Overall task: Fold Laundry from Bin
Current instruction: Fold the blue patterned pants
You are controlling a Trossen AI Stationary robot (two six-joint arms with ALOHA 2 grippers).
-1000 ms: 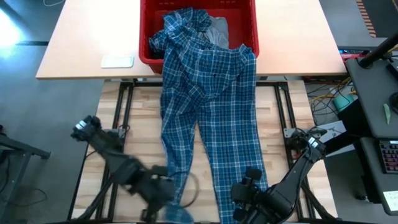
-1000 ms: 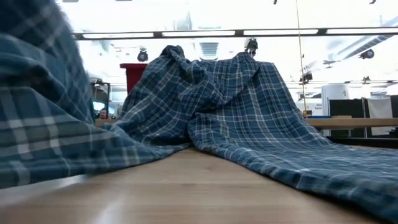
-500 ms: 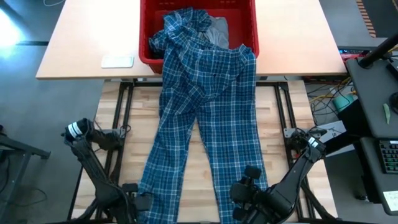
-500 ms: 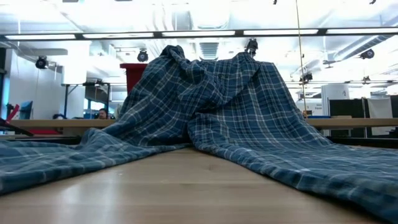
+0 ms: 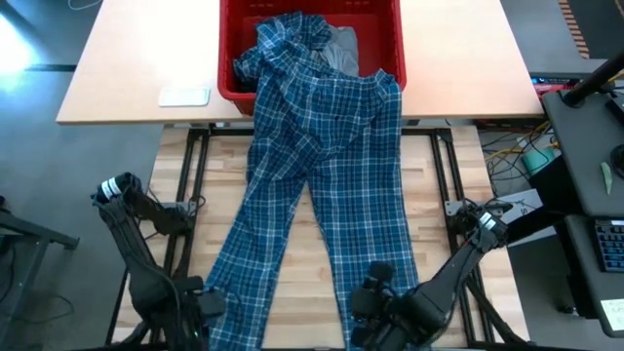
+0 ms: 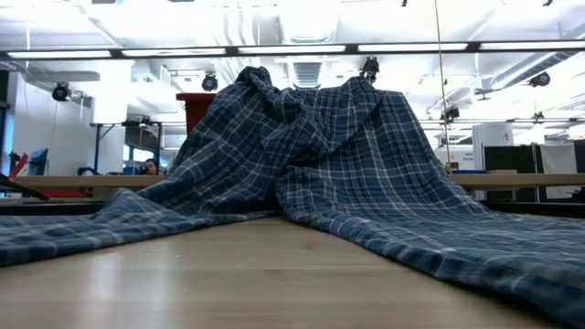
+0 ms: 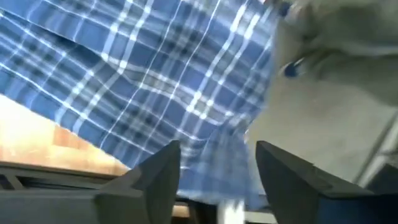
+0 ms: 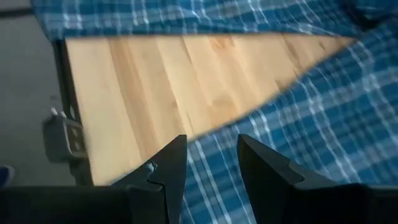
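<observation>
A blue-and-white plaid garment (image 5: 322, 166) with two long legs hangs out of the red bin (image 5: 226, 68) over its near rim. Both legs lie flat on the wooden table (image 5: 317, 263) and spread toward its near edge. A light grey garment (image 5: 341, 49) lies in the bin behind it. My left gripper (image 7: 217, 174) stands open at the end of the left leg (image 5: 229, 292), at the near left. My right gripper (image 8: 211, 168) stands open over the end of the right leg (image 5: 390, 263). In the low view the plaid garment (image 6: 320, 155) rises in a heap before the bin (image 6: 194, 110).
A white flat object (image 5: 183, 96) lies on the tan tabletop (image 5: 127, 58) left of the bin. Bare wood shows between the two legs and on both sides of them. A dark desk with a keyboard (image 5: 609, 244) stands off the table's right side.
My left gripper has swung toward the table's left and near edge with the left leg's end. That end, bunched and lifted a second ago, now lies flat, and the leg runs straight toward the near left corner. My right gripper has shifted slightly left.
</observation>
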